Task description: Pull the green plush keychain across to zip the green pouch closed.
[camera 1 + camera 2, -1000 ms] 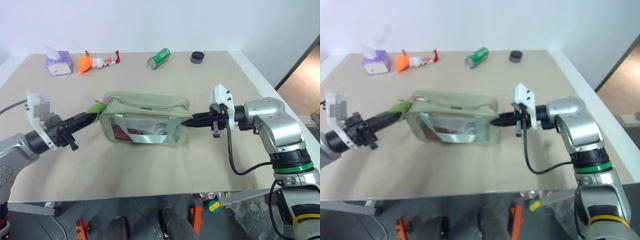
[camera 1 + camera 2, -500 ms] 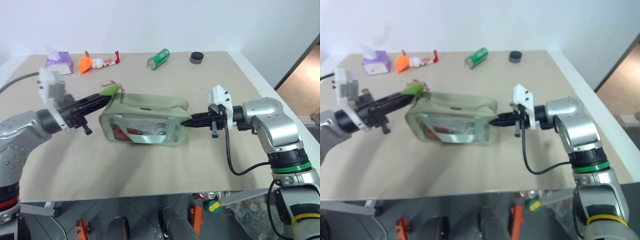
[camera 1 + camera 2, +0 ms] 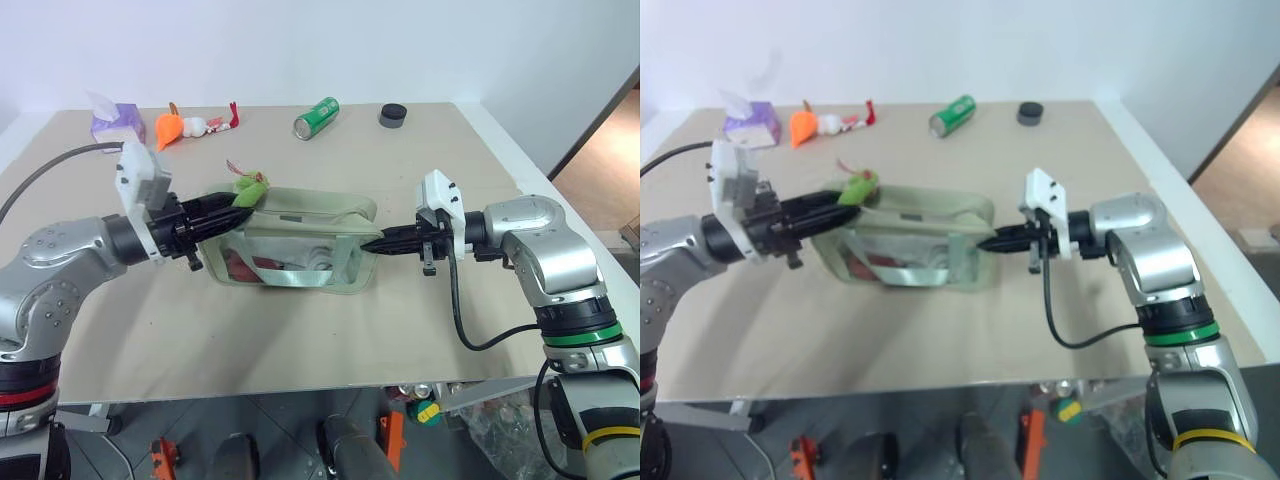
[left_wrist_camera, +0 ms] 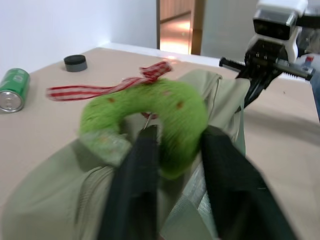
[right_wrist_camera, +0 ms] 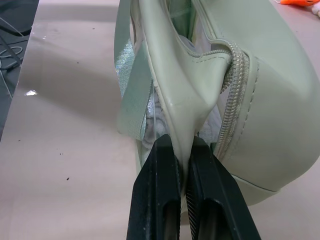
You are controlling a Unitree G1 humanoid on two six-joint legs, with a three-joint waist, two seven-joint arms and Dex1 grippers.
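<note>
The green pouch point(image 3: 300, 240) lies in the middle of the table, clear window facing me. The green plush keychain point(image 3: 250, 187) sits on the pouch's top, a little in from its left end, its red-and-white cord trailing behind. My left gripper point(image 3: 240, 205) reaches in level from the left. In the left wrist view its fingers point(image 4: 145, 165) stand apart, open, on either side of the plush keychain point(image 4: 165, 115), which fills the gap. My right gripper point(image 3: 372, 245) is shut on the pouch's right end, pinching the fabric edge point(image 5: 182, 115) beside the zipper.
Along the table's far edge stand a purple tissue box point(image 3: 117, 122), an orange plush toy point(image 3: 172, 126), a green can point(image 3: 318, 116) on its side and a black round object point(image 3: 394, 115). The table's right edge runs just behind my right arm.
My left gripper carried the keychain up and to the right, from the pouch's left end onto its top, and its fingers have now parted. The right gripper kept still.
</note>
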